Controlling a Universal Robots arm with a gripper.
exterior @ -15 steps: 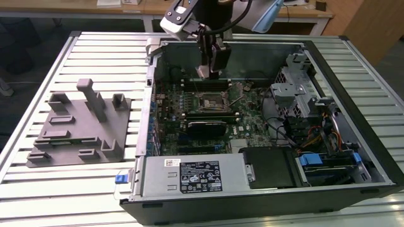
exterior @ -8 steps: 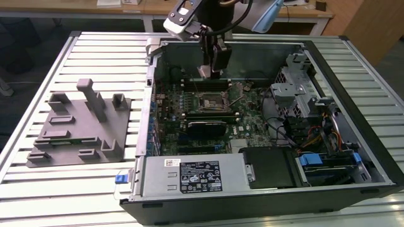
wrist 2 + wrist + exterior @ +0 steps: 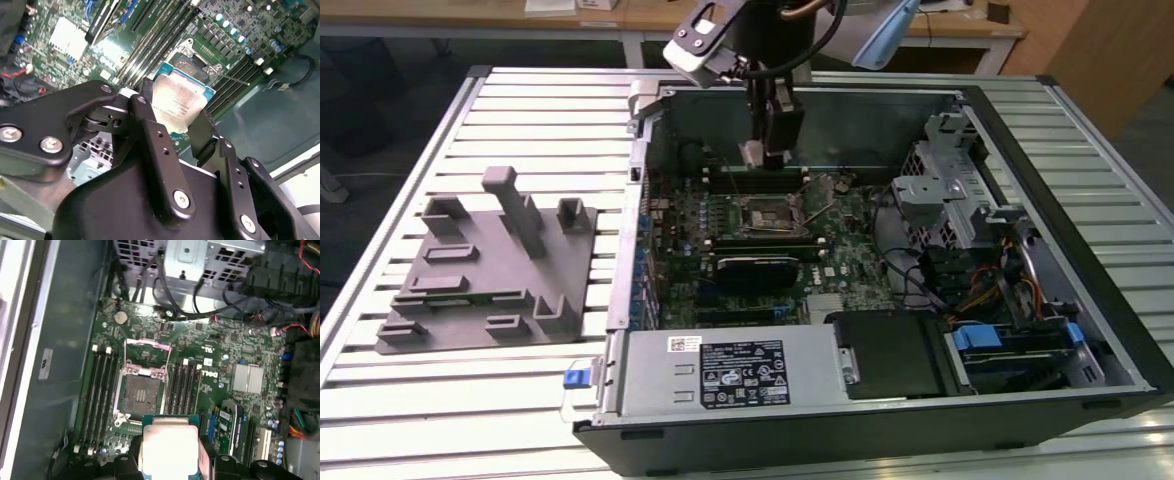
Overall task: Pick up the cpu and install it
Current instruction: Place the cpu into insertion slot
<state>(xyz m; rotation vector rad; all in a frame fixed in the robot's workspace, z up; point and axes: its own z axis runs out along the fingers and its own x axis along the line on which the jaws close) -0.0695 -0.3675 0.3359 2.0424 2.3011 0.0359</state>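
Grey fixture plate (image 3: pixel 480 270) with upright posts sits on the slatted worktop (image 3: pixel 400 400), near its edge on the exterior view's left. The open computer case (image 3: pixel 854 435) takes up the worktop's middle and the exterior view's right. Its near right corner is cut off by the frame.

Inside the case lies the green motherboard (image 3: pixel 841 235). A labelled power supply box (image 3: pixel 707 375) hides its near part. The end effector (image 3: pixel 767 150) hangs over the motherboard toward the case's far wall, and the arm above it is cut off.

In both wrist views the black fingers (image 3: pixel 150 135) are drawn in narrow on the cpu (image 3: pixel 177 102), one on each opposite edge, with its pale metal top showing. The fingers hide part of the cpu's edges. The cpu is up in the air, apart from the socket (image 3: pixel 141 392), whose metal lid is swung open. In the exterior view the cpu is too small to make out.

A drive cage (image 3: pixel 947 190) and tangled cables (image 3: pixel 987 290) sit on the case's side at the exterior view's right.
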